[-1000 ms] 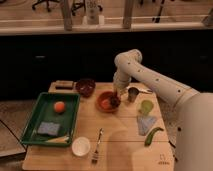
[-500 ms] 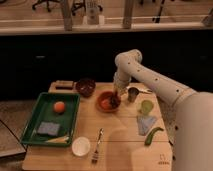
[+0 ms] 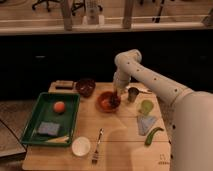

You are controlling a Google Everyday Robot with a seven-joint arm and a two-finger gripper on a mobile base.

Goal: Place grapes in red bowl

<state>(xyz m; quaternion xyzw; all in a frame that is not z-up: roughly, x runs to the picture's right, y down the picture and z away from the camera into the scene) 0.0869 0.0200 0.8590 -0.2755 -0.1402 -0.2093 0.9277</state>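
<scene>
The gripper [image 3: 116, 93] hangs low over the far right edge of the red bowl [image 3: 106, 101], its arm [image 3: 150, 80] reaching down from the right. Whether it is clenched or released cannot be told. Directly below it a dark knobbly clump, the grapes [image 3: 114, 100], sits at the right side of the red bowl; whether the gripper touches the clump cannot be told.

The wooden tabletop [image 3: 120, 145] carries three bowls: the red bowl under the gripper, one dark maroon bowl [image 3: 85, 86] to its left and farther back, and one white bowl [image 3: 80, 146] well nearer the camera. Just right of the gripper stands one metal cup [image 3: 132, 94], with one green cup [image 3: 146, 107] nearer and to the right of that. One fork [image 3: 97, 146] lies beside the white bowl. One blue cloth [image 3: 145, 123] and one green curved vegetable [image 3: 153, 135] lie at the right. Far left, one green tray [image 3: 31, 120] holds one orange fruit [image 3: 59, 106] and one blue sponge [image 3: 48, 128].
</scene>
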